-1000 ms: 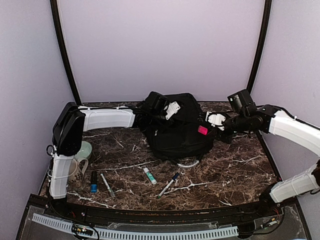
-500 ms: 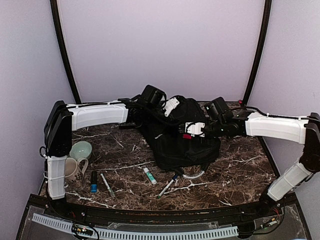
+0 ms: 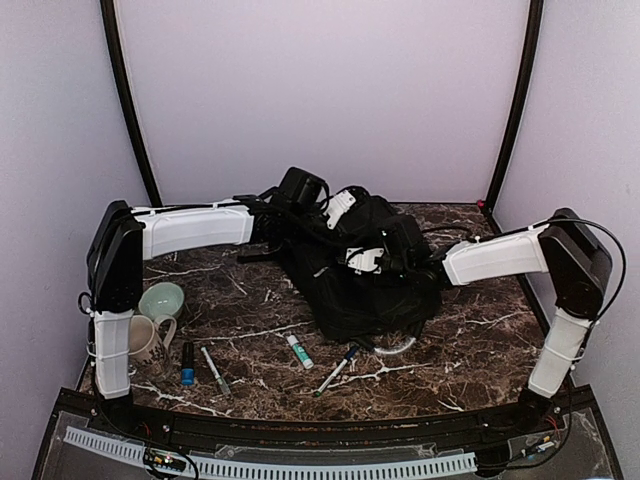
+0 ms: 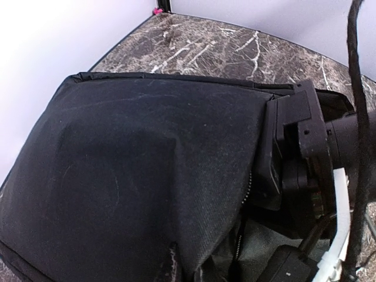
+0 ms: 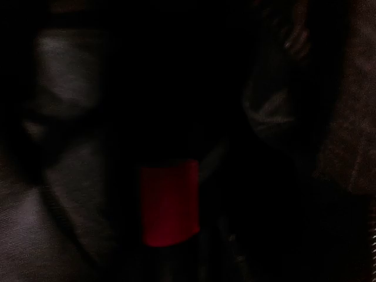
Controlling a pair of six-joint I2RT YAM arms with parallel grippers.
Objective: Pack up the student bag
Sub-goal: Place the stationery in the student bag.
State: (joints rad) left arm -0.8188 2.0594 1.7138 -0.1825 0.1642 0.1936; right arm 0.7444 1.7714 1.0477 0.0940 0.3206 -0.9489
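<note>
Black soft fabric makes the one bag [image 3: 370, 295], lying mid-frame on the surface [image 3: 480, 350]; I judge it light but floppy, best held at the rim of its opening, where the left gripper [image 3: 340, 208] is clenched on it. The right gripper [image 3: 365, 258] reaches inside, and I cannot tell whether it is released or grasping. Along the lower left I count one mug [image 3: 150, 342], one bowl [image 3: 162, 299] and four pen-like sticks [image 3: 299, 351].
</note>
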